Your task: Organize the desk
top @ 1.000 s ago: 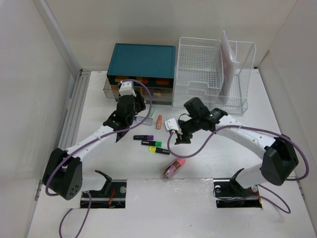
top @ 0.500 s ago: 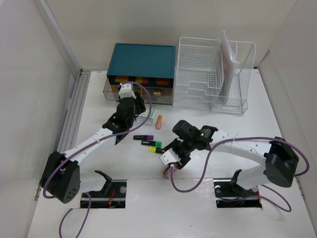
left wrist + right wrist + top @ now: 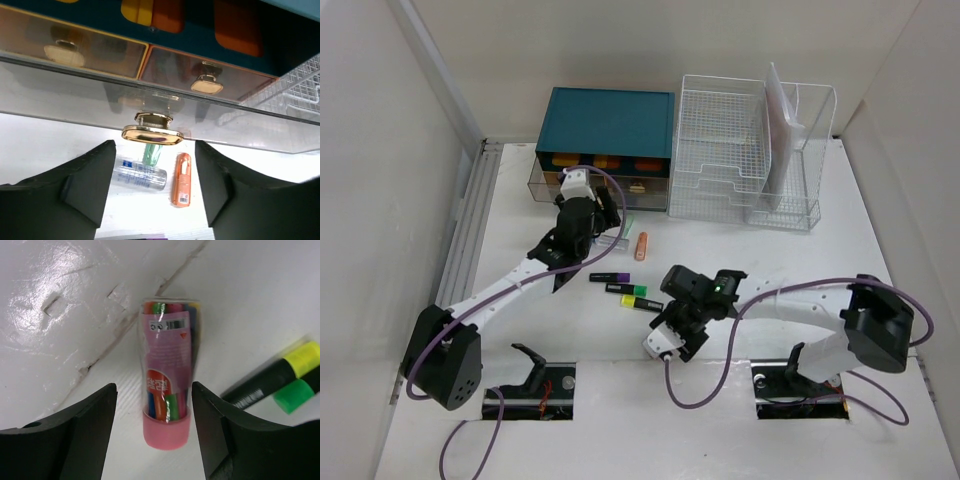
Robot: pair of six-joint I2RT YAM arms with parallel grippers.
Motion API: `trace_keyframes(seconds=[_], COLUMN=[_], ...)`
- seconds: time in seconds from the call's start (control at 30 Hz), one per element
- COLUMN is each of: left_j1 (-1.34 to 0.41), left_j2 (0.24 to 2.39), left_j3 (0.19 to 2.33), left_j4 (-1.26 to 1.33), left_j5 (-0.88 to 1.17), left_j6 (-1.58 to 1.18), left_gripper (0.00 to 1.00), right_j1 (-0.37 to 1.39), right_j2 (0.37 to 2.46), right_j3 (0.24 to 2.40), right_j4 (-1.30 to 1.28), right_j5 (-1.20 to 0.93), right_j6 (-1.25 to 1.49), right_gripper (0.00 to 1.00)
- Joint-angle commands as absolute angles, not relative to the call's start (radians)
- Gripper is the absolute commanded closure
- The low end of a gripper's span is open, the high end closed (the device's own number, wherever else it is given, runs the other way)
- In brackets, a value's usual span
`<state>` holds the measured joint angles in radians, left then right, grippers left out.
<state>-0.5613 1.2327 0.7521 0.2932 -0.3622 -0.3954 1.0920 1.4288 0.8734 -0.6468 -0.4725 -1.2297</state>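
The desk (image 3: 800, 270) is a white tabletop with a grey rail (image 3: 470, 215) on its left. In the right wrist view a clear tube of coloured pens with a pink cap (image 3: 167, 405) lies flat between the spread fingers of my right gripper (image 3: 153, 407), untouched on both sides. From above, my right gripper (image 3: 666, 338) sits low near the front edge and covers the tube. My left gripper (image 3: 154, 160) is open, its fingers flanking the gold handle (image 3: 152, 132) of a clear drawer without gripping it. Seen from above, that gripper (image 3: 603, 214) is at the cabinet's front.
A teal drawer cabinet (image 3: 610, 125) and a white wire basket (image 3: 740, 150) stand at the back. An orange tube (image 3: 641, 246) and a clear tube (image 3: 615, 242) lie before the cabinet. Purple (image 3: 610, 277), green (image 3: 626, 290) and yellow (image 3: 641, 303) highlighters lie mid-desk, just left of my right gripper.
My right arm has swung from mid-desk toward the front edge and come down over the pink-capped tube. My left gripper stays at the drawer, its jaws now spread wider around the handle.
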Motion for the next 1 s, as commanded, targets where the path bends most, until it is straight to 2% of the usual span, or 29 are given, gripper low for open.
trace_keyframes(seconds=[0.0, 0.07, 0.27, 0.37, 0.5, 0.57, 0.63, 0.67, 0.83, 0.97], left_j1=[-0.566, -0.566, -0.566, -0.566, -0.566, -0.566, -0.566, -0.566, -0.566, -0.566], left_j2=[1.201, 1.201, 1.161, 1.137, 1.104, 1.071, 1.049, 1.037, 0.940, 0.870], left_j3=[0.758, 0.758, 0.758, 0.758, 0.758, 0.767, 0.767, 0.767, 0.756, 0.692], left_j4=[0.299, 0.290, 0.272, 0.272, 0.252, 0.242, 0.223, 0.222, 0.201, 0.201], left_j5=[-0.373, -0.373, -0.383, -0.383, -0.383, -0.383, -0.383, -0.383, -0.393, -0.402], left_j6=[-0.407, -0.407, -0.397, -0.397, -0.397, -0.397, -0.397, -0.397, -0.408, -0.434], left_gripper=[0.36, 0.27, 0.20, 0.17, 0.16, 0.15, 0.15, 0.15, 0.13, 0.12], right_j1=[1.120, 1.120, 1.131, 1.149, 1.158, 1.158, 1.158, 1.158, 1.158, 1.158], right_j2=[1.474, 1.486, 1.525, 1.558, 1.580, 1.580, 1.553, 1.539, 1.433, 1.430], right_j3=[0.864, 0.876, 0.887, 0.887, 0.887, 0.887, 0.887, 0.897, 1.012, 1.123], right_j4=[-0.600, -0.600, -0.565, -0.541, -0.511, -0.499, -0.485, -0.474, -0.483, -0.474], right_j5=[-0.434, -0.434, -0.388, -0.341, -0.298, -0.288, -0.261, -0.250, -0.123, -0.006], right_j6=[-1.177, -1.167, -1.117, -1.086, -1.043, -1.032, -1.022, -1.006, -0.969, -0.957], right_gripper=[0.33, 0.33, 0.34, 0.38, 0.55, 0.70, 0.77, 0.84, 0.92, 0.93])
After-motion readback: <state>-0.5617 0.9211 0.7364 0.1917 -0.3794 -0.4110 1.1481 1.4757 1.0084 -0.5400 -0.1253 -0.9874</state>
